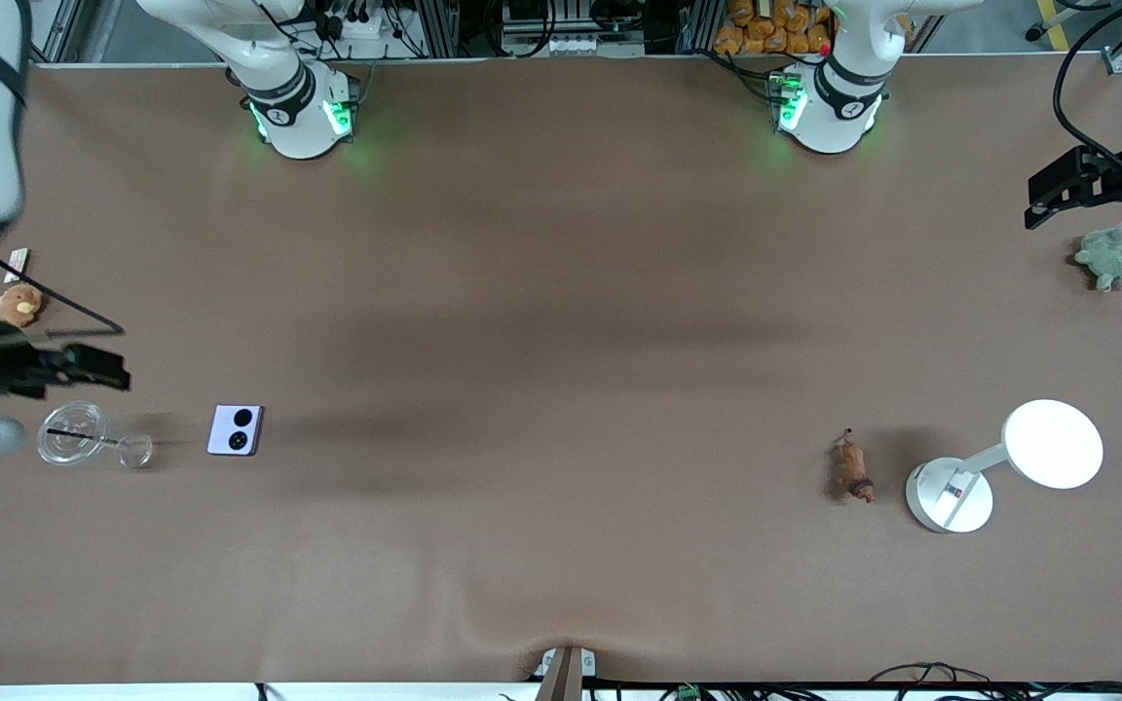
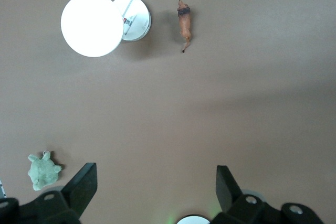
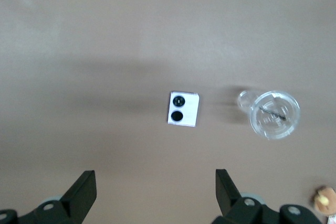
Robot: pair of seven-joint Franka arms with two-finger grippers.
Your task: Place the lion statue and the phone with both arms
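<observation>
The lion statue [image 1: 853, 470] lay on the bench near the empty, wide-jawed left gripper [image 2: 156, 187], its long axis toward the bases; the phone [image 1: 236, 429] lay near the equally wide-jawed right gripper [image 3: 155, 190].

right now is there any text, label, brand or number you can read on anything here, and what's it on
No text here can be read.
White lamp: a small label with a red mark on its base, too small to read.
Small white tag on the table beside the brown plush toy: too small to read.
Phone: two black camera circles, no lettering visible.
Lion statue: no markings.
</observation>
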